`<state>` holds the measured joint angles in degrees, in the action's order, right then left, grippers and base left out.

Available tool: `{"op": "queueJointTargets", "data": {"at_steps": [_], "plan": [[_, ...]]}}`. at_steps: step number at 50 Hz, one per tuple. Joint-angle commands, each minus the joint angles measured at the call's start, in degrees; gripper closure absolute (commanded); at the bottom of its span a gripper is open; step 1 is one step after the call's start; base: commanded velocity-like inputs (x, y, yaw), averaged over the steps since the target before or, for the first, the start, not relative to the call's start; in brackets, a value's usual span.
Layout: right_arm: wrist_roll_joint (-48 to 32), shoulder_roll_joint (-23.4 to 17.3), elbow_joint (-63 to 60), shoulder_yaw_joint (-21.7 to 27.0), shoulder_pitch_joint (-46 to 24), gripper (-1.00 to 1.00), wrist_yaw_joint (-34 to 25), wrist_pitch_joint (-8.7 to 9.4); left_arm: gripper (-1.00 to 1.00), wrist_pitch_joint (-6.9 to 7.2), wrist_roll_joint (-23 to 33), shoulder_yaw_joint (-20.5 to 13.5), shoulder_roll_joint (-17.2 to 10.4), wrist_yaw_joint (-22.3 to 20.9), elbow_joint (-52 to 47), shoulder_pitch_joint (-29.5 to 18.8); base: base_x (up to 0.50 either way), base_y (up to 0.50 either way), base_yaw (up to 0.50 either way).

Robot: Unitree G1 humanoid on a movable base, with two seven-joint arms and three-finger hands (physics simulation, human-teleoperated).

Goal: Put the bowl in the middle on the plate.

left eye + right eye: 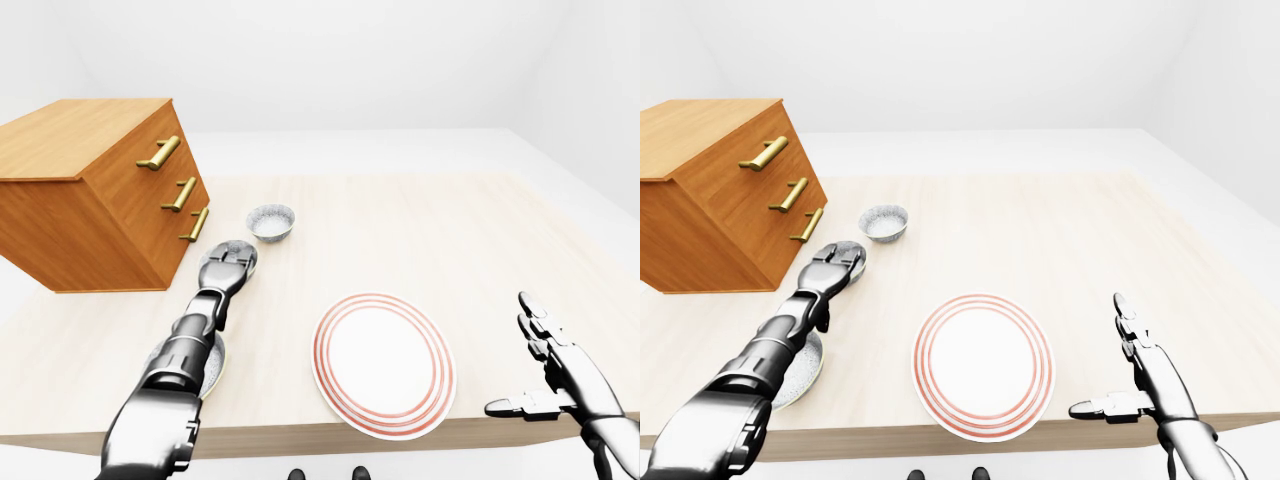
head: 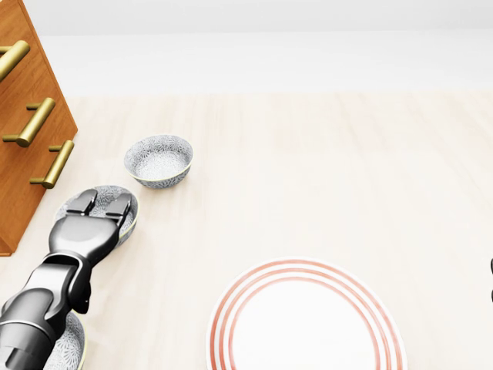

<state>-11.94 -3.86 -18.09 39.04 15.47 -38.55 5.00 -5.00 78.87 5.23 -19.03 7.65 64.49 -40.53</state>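
Observation:
Three patterned grey bowls stand in a line on the left of the head view: the far bowl [image 2: 159, 160], the middle bowl [image 2: 114, 193] and the near bowl [image 2: 68, 344], which my forearm partly hides. My left hand [image 2: 102, 200] lies over the middle bowl, its fingers [image 2: 119, 206] stretched out across the inside and not closed on the rim. The red-ringed white plate [image 2: 306, 317] sits at the bottom centre, empty. In the left-eye view my right hand [image 1: 540, 350] hovers open off the table's right near corner, fingers spread.
A wooden dresser [image 2: 27, 116] with brass handles stands at the left, close beside the bowls. The pale wooden table [image 2: 331, 177] stretches right of the bowls and above the plate. Its near edge [image 1: 400, 440] runs just below the plate.

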Motion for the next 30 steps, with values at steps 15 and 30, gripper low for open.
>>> {"op": "queueJointTargets", "data": {"at_steps": [15,30], "plan": [[0.1,-0.2,0.4,-0.1,0.0,-1.0,0.2,0.0,-1.0,0.0,-0.4,0.1,0.2,0.1,0.3,0.2,0.0,0.0,0.0],[0.3,-0.2,1.2,-0.2,0.1,-1.0,0.4,0.0,1.0,0.0,-1.4,-0.2,0.3,-0.2,-1.1,0.8,0.0,0.0,0.0]]}}
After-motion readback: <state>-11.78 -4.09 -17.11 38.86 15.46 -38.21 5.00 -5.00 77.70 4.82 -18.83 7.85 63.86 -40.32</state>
